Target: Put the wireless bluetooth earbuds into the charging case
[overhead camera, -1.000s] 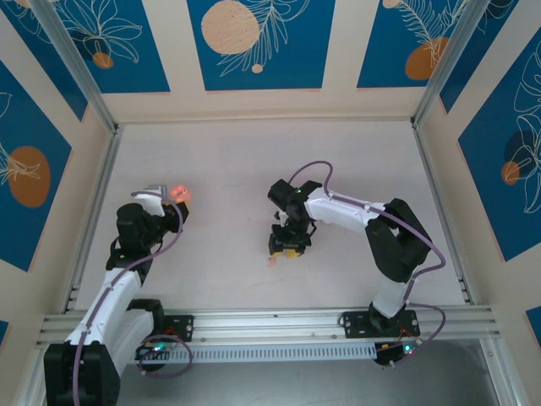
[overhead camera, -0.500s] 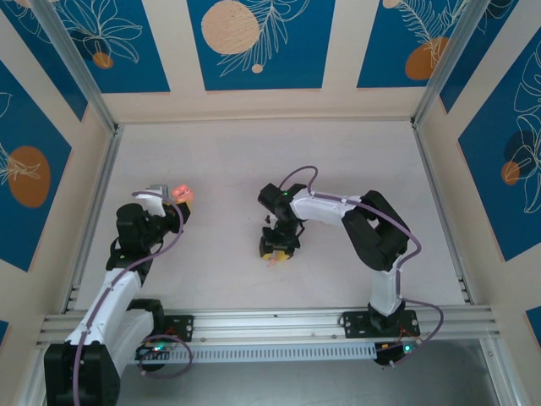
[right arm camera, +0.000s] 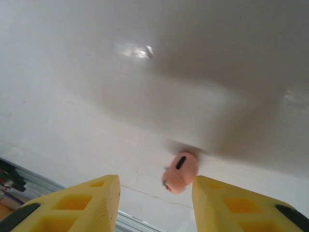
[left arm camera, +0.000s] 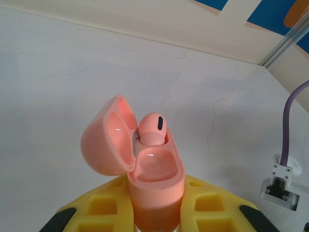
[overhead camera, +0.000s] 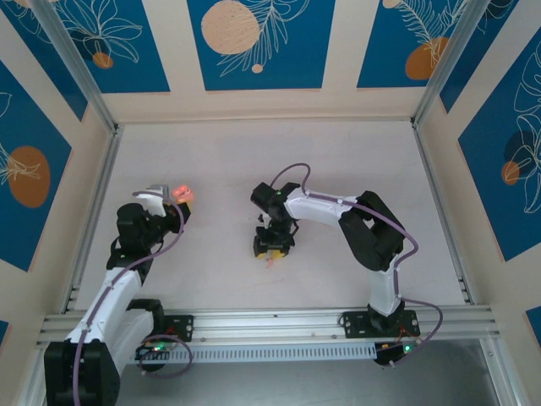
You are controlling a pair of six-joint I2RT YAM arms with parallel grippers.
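Charging case [left arm camera: 153, 179]: a small, smooth, salmon-pink plastic box, held up above the white worktop [left arm camera: 72, 72], lid swung open.
Left gripper [left arm camera: 155, 212]: clamped on the bottom of the case.
First earbud [left arm camera: 153, 129]: a tiny pale-pink plastic bean, tucked in the far cup of the case.
Second earbud [right arm camera: 180, 172]: laid on the worktop, well to the right of the case.
Right gripper [right arm camera: 155, 193]: opened partway, nothing held, right of the case too, above that earbud.
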